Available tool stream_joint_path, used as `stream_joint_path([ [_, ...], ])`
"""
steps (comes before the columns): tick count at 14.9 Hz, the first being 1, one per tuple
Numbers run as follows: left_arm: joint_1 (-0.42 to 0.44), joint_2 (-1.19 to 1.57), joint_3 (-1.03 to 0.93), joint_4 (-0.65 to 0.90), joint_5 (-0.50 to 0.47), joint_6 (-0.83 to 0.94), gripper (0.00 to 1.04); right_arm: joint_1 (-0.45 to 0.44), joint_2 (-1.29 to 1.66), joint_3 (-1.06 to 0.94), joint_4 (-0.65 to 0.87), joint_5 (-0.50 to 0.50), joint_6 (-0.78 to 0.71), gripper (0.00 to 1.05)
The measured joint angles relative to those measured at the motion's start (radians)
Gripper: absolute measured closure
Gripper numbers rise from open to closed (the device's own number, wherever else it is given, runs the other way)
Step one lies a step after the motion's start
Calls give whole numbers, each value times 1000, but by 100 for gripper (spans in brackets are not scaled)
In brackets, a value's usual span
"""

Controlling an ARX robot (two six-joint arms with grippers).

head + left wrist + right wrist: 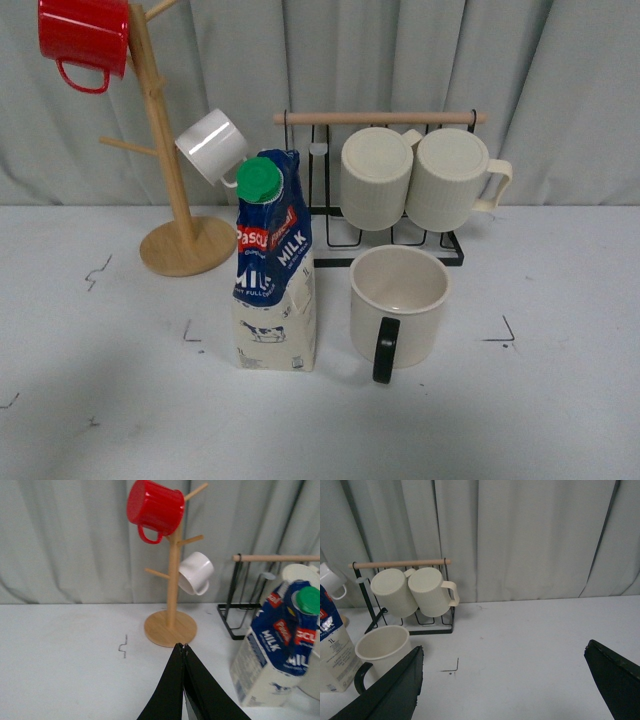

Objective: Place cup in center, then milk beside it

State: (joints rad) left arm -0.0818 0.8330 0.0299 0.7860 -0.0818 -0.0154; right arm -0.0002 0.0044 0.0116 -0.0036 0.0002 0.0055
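Note:
The cup (398, 308), a wide cream mug with a black handle, stands upright near the table's middle, handle toward me. Close on its left stands the milk (274, 265), a tall blue and cream carton with a green cap. The right wrist view shows the cup (382, 647) and an edge of the milk (331, 647) off to one side. My left gripper (184, 647) is shut with nothing in it, tips toward the wooden tree's base, the milk (278, 646) beside it. My right gripper (503, 652) is open over bare table. Neither gripper shows in the front view.
A wooden mug tree (172, 170) at the back left carries a red mug (84, 38) and a small white mug (213, 146). Behind the cup, a black wire rack (385, 210) holds two ribbed cream mugs (420, 177). A grey curtain hangs behind.

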Motion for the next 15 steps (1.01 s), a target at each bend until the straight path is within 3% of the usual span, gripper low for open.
stream_joint_path([
  [1,73,-69,-11,-58,70,1,103,0,0,0,0,0,0,6],
  [2,87,-124,-16,-102,67,0,103,0,0,0,0,0,0,6],
  [8,80,-411,-19,-367,82,1,103,0,0,0,0,0,0,6],
  [15,80,-502,-19,-454,82,1,103,0,0,0,0,0,0,6],
])
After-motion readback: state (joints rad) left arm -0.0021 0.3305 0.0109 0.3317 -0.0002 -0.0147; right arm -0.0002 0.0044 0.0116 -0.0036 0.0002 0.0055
